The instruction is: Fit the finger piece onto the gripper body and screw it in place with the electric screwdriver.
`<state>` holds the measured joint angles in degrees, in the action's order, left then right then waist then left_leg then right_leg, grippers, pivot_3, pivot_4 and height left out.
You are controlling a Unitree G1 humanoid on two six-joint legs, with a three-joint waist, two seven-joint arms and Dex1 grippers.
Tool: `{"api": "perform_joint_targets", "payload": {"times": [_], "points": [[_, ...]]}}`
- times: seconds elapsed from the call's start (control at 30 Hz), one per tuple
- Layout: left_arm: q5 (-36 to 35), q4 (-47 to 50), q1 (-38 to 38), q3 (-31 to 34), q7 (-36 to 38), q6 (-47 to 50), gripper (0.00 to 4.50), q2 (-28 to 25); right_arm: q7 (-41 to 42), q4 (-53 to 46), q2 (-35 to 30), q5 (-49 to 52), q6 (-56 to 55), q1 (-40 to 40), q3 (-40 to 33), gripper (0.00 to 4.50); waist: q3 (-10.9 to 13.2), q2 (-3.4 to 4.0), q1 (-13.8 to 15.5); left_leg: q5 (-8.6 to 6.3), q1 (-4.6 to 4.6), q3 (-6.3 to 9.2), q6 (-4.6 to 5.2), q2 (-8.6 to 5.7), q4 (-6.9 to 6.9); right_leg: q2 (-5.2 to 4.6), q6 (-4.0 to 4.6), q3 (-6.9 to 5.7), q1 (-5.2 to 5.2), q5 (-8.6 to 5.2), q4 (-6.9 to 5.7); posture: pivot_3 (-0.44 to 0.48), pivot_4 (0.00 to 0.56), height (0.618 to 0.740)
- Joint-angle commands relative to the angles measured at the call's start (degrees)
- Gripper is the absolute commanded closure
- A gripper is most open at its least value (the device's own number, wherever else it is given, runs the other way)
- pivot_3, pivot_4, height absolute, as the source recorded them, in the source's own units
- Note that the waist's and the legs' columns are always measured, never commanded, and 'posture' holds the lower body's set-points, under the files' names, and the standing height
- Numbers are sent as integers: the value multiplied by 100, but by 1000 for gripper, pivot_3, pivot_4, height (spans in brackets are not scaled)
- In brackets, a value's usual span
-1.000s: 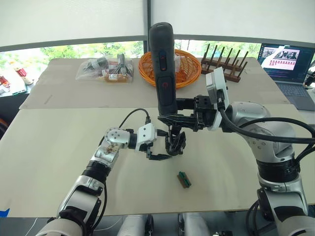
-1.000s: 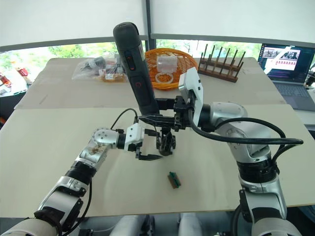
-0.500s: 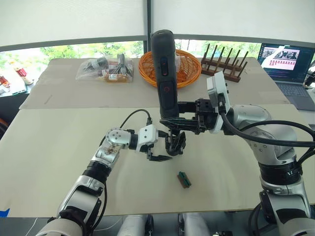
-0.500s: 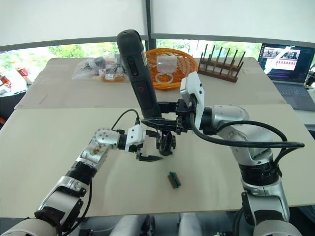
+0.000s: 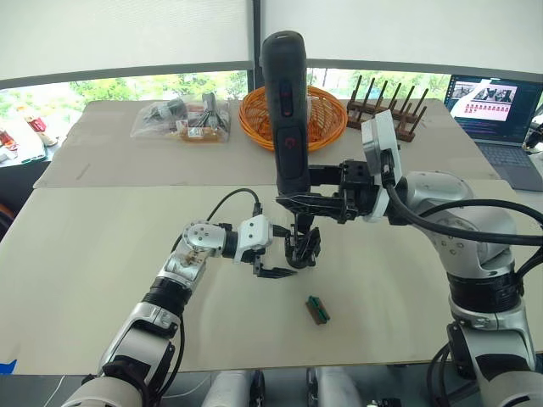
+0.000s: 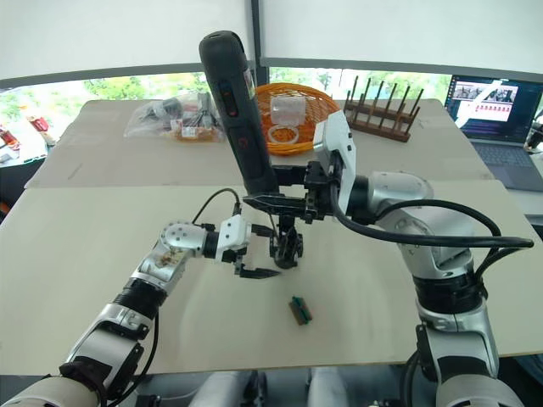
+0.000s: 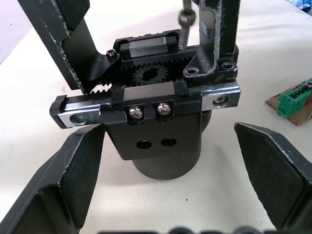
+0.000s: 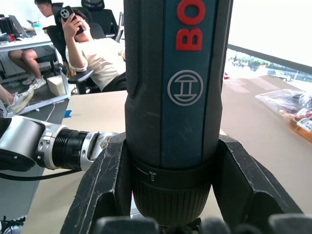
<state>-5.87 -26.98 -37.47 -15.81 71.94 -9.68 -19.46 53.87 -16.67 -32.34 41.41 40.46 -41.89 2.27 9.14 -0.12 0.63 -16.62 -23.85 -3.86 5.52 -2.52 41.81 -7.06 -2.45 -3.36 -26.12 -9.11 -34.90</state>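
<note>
- Already well along, by my judgement: the finger piece (image 7: 217, 34) stands fitted on the gripper body (image 7: 156, 122), and I am at the screwing stage, with fastening left to finish.
- The gripper body sits upright on the table (image 5: 102, 246) near its middle, a matte black block on a round cylindrical base, with a toothed gear, a serrated rack and a brushed metal rail carrying two bright screw heads.
- The finger piece is hard black plastic, blocky at its foot where a small screw shows, rising upward from the rail's end.
- My right gripper (image 5: 297, 203) clamps the electric screwdriver (image 5: 285, 110) around its lower barrel, holding it upright directly above the body; it is a thick, smooth black cylinder with red lettering, and its thin metal bit (image 7: 185, 19) comes down just beside the finger piece.
- My left gripper (image 5: 271, 263) has its jaws spread wide either side of the body's base, not touching it.
- A small green-and-brown block (image 5: 317, 309) lies on the table near the body.
</note>
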Motion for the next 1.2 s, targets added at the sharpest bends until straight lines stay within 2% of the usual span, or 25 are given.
{"api": "perform_joint_targets", "payload": {"times": [0.03,1.2], "points": [[-33,70,-77,25,-19,-72,0,35,-16,-173,0,136,-72,-76,-240,2608,0,0,-1,0,0,0,0,0,0,0,0,0,0,0,0,0,150,740],[-22,91,-68,27,-64,-74,0,32,-29,-293,72,115,-131,114,-168,2608,0,0,1,0,0,0,0,1,0,0,0,0,-1,0,0,0,150,740]]}}
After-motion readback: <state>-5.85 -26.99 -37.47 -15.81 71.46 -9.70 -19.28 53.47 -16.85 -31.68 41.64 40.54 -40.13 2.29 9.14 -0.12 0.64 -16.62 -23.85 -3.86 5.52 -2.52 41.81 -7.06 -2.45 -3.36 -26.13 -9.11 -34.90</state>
